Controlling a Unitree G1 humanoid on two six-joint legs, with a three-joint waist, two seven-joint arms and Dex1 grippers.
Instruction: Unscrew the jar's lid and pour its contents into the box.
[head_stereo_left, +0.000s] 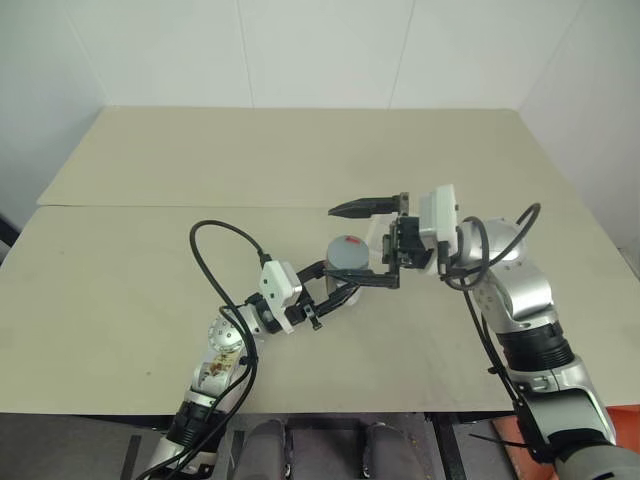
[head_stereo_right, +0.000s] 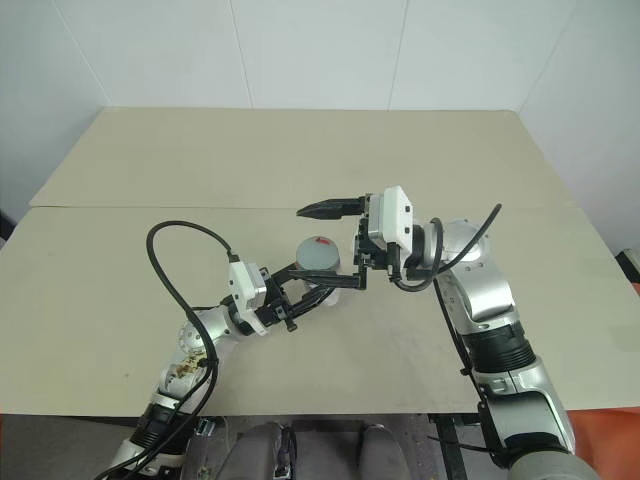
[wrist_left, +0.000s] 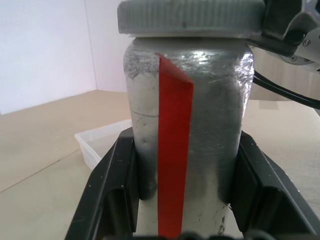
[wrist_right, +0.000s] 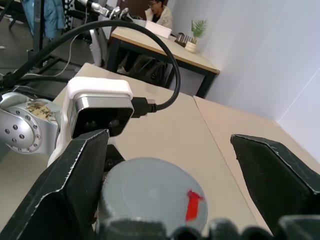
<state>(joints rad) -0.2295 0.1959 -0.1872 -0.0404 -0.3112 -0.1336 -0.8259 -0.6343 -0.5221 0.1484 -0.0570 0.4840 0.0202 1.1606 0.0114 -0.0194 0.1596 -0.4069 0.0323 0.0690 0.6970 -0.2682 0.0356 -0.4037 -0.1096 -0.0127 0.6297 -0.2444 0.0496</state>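
My left gripper (head_stereo_left: 322, 287) is shut on the silver-grey jar (wrist_left: 145, 100) with the red stripe and holds it upright just above the table. The grey lid (head_stereo_left: 347, 250), with its small red mark, sits on top of the jar. My right gripper (head_stereo_left: 335, 243) reaches in level from the right and is open. One of its fingers (head_stereo_left: 365, 208) lies beyond the lid and the other on the near side, neither pressing on it. The clear whitish box (wrist_left: 100, 145) stands on the table just to the right of the jar. The contents are hidden inside the jar.
The beige table (head_stereo_left: 150, 260) stretches wide on all sides, with a seam across its far half. A black cable (head_stereo_left: 215, 240) loops up off my left arm. In the right wrist view, a person (wrist_right: 159, 15) sits at a distant desk with a potted plant (wrist_right: 196, 30).
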